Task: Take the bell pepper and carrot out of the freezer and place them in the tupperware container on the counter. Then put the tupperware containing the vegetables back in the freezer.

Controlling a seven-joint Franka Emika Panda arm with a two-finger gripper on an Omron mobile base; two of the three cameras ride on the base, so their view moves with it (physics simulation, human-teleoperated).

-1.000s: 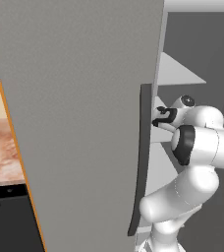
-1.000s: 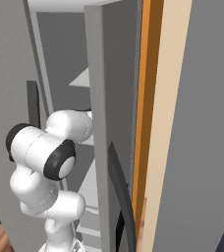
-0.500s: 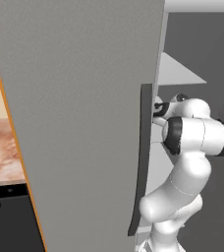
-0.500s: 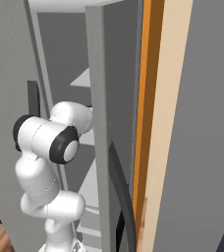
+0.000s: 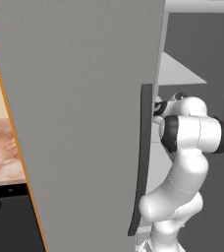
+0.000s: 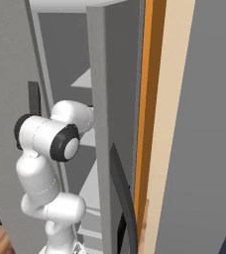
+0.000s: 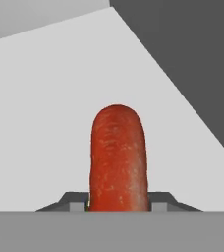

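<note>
The carrot (image 7: 117, 156) lies on a pale shelf (image 7: 60, 98) inside the freezer (image 5: 84, 98), its blunt end pointing away from the hand camera toward the dark back wall. Its near end sits between the two finger tips of the gripper (image 7: 118, 203), which flank it closely on both sides; whether they are pressing on it cannot be told. This alignment along the carrot's long axis suits a grasp across its narrow width. The arm (image 5: 192, 147) reaches past the freezer's door handle (image 5: 141, 157) into the compartment. The counter (image 5: 1, 147) lies on the far side of the door.
</note>
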